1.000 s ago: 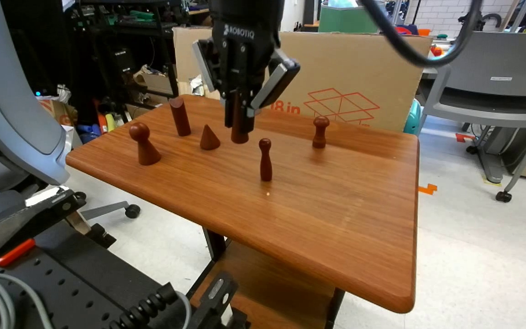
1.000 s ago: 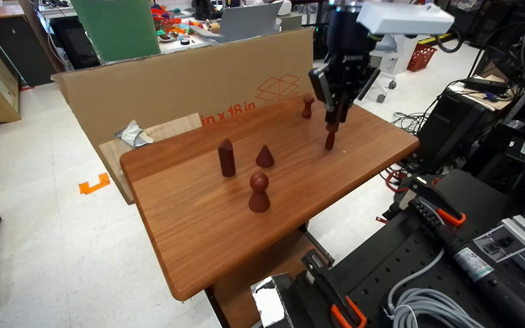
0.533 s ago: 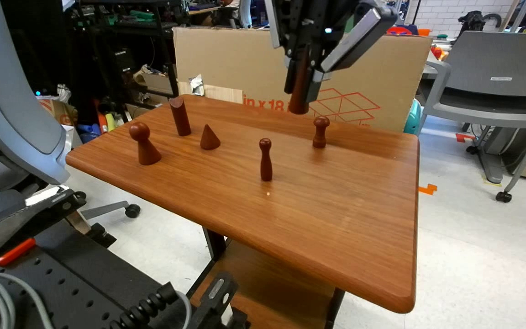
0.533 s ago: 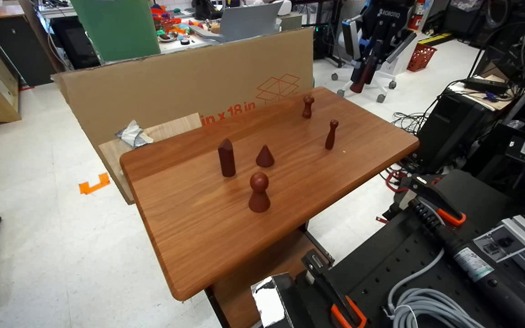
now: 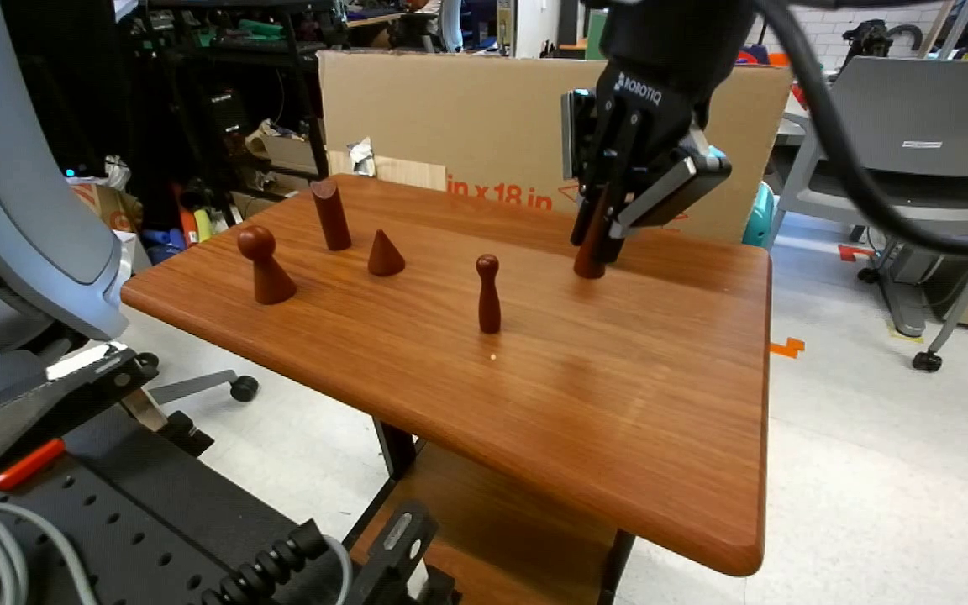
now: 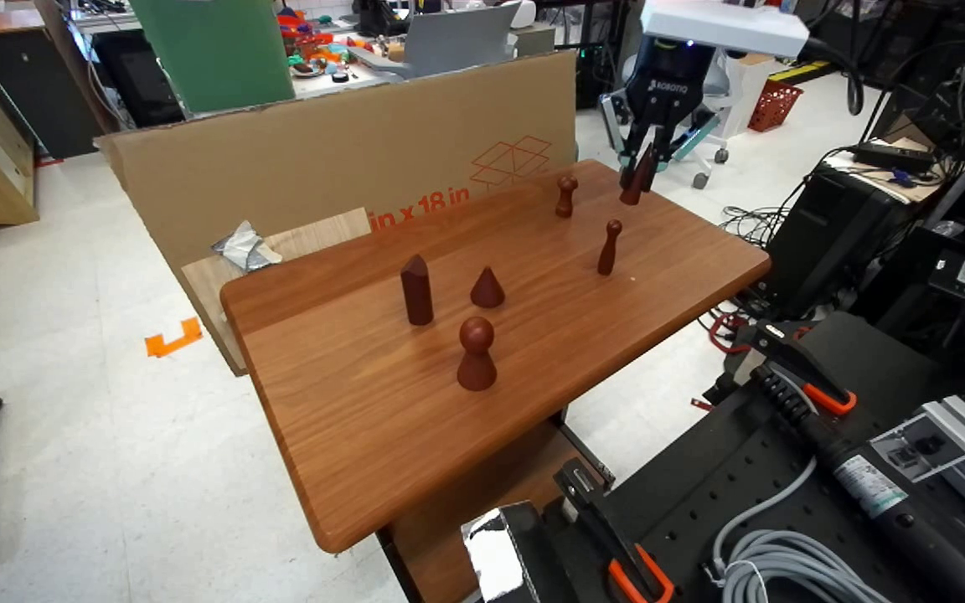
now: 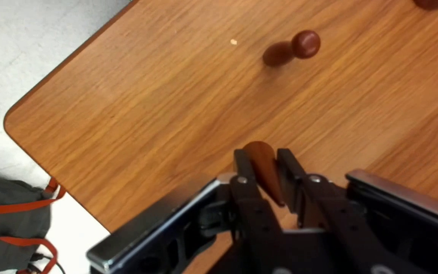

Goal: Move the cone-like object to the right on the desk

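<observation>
Wrist view: the tall, slim reddish-brown wooden cone [image 7: 263, 163] is at lower centre; let go at the lean both exterior views show, it would likely catch its base rim on the reddish-brown wooden desk [image 7: 127, 114] and topple. The black two-fingered gripper [image 6: 637, 178], upper right in an exterior view, pinches the cone, parted only by its width; desk contact I cannot tell.

A gray chair [image 5: 929, 118] stands on the pale floor [image 5: 887, 470], a white brick wall [image 5: 925, 18] beyond it, while a green bin [image 6: 214, 59] rises behind a cardboard panel [image 6: 323, 159] (printed in red)
</observation>
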Controlling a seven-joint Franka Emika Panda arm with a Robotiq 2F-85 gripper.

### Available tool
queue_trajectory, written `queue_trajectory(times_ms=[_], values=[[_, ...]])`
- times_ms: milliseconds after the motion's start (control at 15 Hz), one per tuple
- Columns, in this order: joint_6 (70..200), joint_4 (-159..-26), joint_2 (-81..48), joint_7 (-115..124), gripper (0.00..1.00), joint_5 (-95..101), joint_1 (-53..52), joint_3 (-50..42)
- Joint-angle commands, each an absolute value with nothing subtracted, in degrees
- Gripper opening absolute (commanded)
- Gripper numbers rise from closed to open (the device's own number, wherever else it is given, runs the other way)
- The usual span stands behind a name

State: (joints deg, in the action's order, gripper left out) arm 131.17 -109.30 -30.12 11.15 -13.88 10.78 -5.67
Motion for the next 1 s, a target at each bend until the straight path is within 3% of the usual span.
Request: queue_trajectory(times_ms=[0, 733, 800, 933], values=[[128.6, -100.8, -37.1, 16.7, 0.06, -15.4, 10.5, -6.4], [126.3, -93.8, -44.4, 26.8, 0.06, -12.6, 7.1, -8.5], [125.3, -93.8, -44.1, 27.4, 0.4, -12.5, 6.8, -8.7], [125.4, -95.8, -42.2, 27.1, 0.56, -12.9, 6.6, -8.5]])
